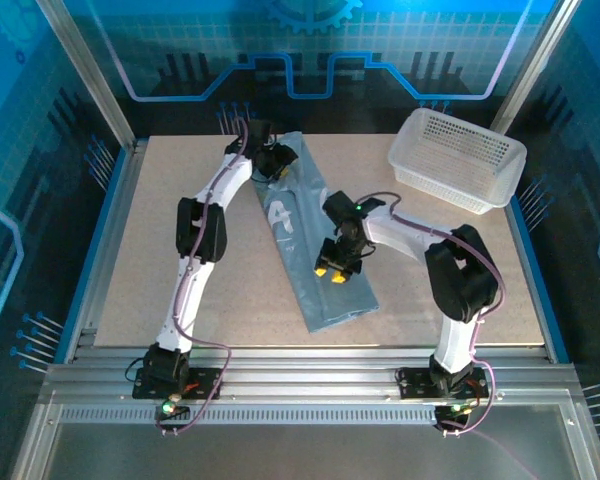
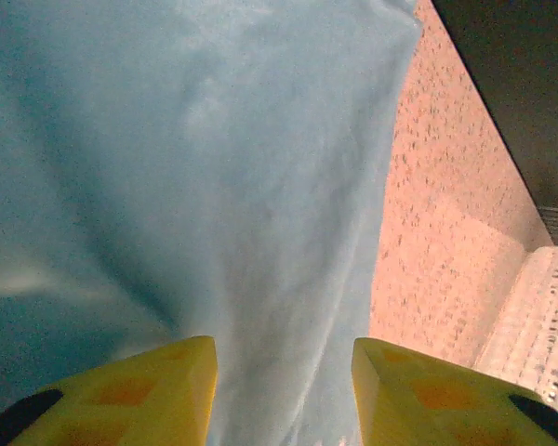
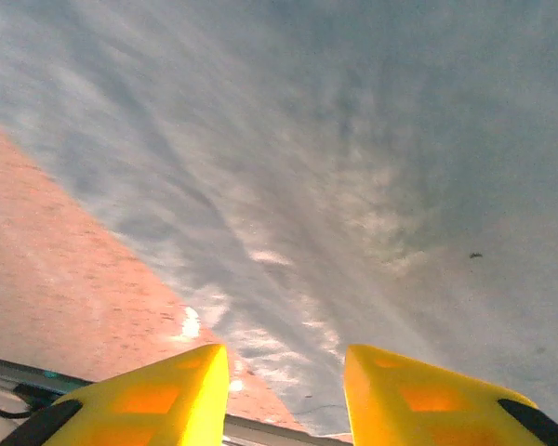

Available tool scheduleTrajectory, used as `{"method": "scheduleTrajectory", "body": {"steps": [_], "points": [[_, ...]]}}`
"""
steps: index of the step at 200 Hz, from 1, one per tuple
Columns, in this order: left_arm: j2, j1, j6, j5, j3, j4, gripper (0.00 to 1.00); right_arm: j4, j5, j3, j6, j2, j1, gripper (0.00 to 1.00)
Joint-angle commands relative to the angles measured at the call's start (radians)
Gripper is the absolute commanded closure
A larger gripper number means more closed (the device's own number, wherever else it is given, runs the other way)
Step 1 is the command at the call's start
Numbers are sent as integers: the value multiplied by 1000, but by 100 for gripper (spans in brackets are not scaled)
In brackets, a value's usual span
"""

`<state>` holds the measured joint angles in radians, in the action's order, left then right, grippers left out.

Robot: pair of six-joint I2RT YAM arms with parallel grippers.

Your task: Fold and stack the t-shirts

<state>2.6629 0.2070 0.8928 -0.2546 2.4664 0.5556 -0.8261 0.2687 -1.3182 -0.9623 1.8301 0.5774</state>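
Observation:
The pale grey-blue t-shirt (image 1: 325,300) lies folded into a long narrow strip, running diagonally from the far middle of the table toward the near middle, with a white letter showing on top. My left gripper (image 1: 276,160) is over the strip's far end. In the left wrist view its yellow fingers stand apart above the cloth (image 2: 214,186), so the left gripper (image 2: 284,372) is open with nothing pinched. My right gripper (image 1: 335,271) is low over the strip's near half. It too is open (image 3: 285,381), with wrinkled cloth (image 3: 353,167) beneath its fingers.
A white lattice basket (image 1: 458,160) stands at the far right corner, and its edge shows in the left wrist view (image 2: 539,325). The tan table (image 1: 140,260) has bare room left and right of the strip. Metal rails run along the near edge.

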Motion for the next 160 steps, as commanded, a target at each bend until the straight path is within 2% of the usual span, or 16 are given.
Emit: {"method": "scheduleTrajectory", "body": {"steps": [1,17,31,45,56,82,116,141,160], "points": [[-317,-4,1,78,-185,65,58,-94,-99,-48,74,-88,-66,59],[-487,-2,100,81,-474,7,64,-45,-105,-87,175,-72,-117,59],[-581,8,200,65,-697,-95,66,21,-80,-154,275,2,-154,61],[-620,18,288,66,-850,-204,68,89,-22,-244,349,103,-181,61],[-616,24,341,65,-906,-274,70,99,17,-350,396,209,-195,62],[-513,36,360,81,-857,-278,72,18,22,-625,473,439,-204,64],[-366,43,350,79,-747,-225,74,-134,-8,-867,445,666,-235,64],[-299,49,315,56,-688,-202,74,-208,-42,-863,367,702,-259,65],[-244,61,275,13,-625,-195,74,-185,-105,-720,299,618,-269,65]]}}
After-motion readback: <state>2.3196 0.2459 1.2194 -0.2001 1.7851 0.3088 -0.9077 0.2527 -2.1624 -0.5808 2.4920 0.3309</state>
